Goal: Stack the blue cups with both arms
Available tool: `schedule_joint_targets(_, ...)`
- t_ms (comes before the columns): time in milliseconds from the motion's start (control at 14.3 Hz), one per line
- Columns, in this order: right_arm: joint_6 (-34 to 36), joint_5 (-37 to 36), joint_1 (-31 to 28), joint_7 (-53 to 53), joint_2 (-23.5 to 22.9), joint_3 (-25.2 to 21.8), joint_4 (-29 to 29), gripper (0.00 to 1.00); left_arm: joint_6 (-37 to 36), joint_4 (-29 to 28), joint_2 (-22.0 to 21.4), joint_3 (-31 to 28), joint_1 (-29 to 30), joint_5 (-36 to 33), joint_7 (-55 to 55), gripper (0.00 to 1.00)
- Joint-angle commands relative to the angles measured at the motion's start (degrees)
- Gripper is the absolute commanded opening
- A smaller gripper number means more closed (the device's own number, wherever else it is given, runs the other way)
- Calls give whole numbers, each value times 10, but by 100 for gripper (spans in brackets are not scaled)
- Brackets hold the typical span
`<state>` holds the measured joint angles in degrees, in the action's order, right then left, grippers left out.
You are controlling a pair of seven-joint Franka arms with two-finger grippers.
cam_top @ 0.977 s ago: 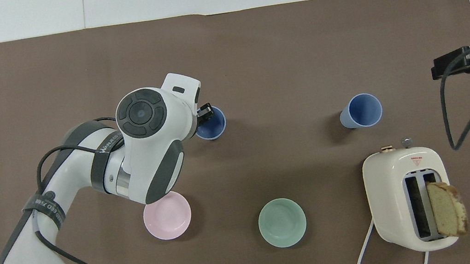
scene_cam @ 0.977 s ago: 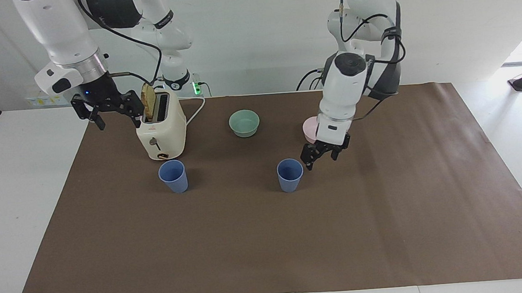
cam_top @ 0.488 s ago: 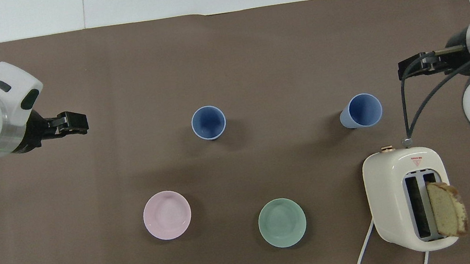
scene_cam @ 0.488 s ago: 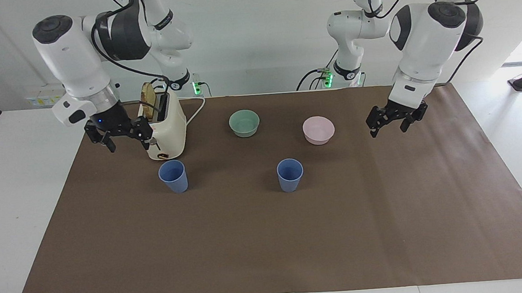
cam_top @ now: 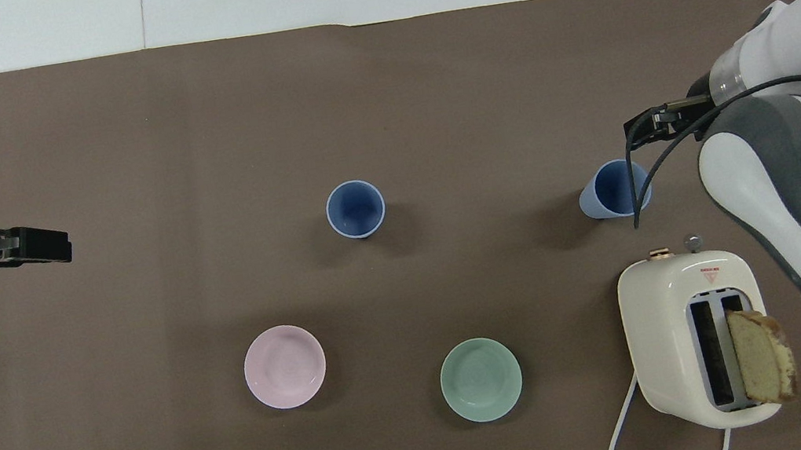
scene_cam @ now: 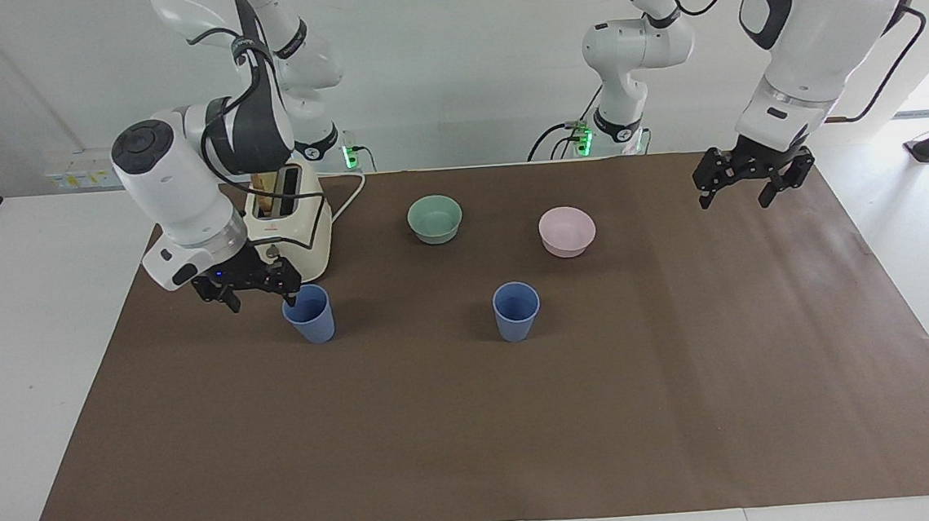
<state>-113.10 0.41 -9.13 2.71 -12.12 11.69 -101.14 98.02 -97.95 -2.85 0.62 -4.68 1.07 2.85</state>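
Note:
Two blue cups stand upright and apart on the brown mat. One cup [scene_cam: 516, 310] is mid-table; it also shows in the overhead view [cam_top: 355, 209]. The other cup [scene_cam: 309, 312] stands toward the right arm's end, just farther from the robots than the toaster, and shows in the overhead view [cam_top: 616, 189]. My right gripper [scene_cam: 261, 295] is open and well above this cup's rim, holding nothing; the overhead view shows it [cam_top: 644, 129] at the cup's edge. My left gripper [scene_cam: 734, 197] is open and empty, raised over the mat at the left arm's end [cam_top: 47, 248].
A cream toaster [scene_cam: 290, 224] with a bread slice [cam_top: 761, 354] sticking out stands close by the right gripper. A green bowl [scene_cam: 435, 218] and a pink bowl [scene_cam: 566, 230] sit nearer to the robots than the middle cup. A white cord [cam_top: 621, 422] leaves the toaster.
My left gripper left the middle cup's rim and swung out and up to the left arm's end. My right gripper came down toward the other cup.

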Motion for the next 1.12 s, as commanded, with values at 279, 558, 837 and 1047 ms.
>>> schedule_joint_targets(279,-34,6,-3,-14,4,2,-61,100,-128,92,-12,8,13,-11,18,100)
schedule_joint_targets(558,-45,6,-3,-14,-2,2,-72,100,-149,106,-13,8,13,-10,19,100)
schedule_joint_targets(837,-57,5,-3,-14,-11,2,-85,100,-144,105,-15,7,13,-6,18,100)
schedule_joint_targets(1047,-69,5,-3,-15,-14,2,-93,95,-141,105,-15,8,13,-5,18,100)
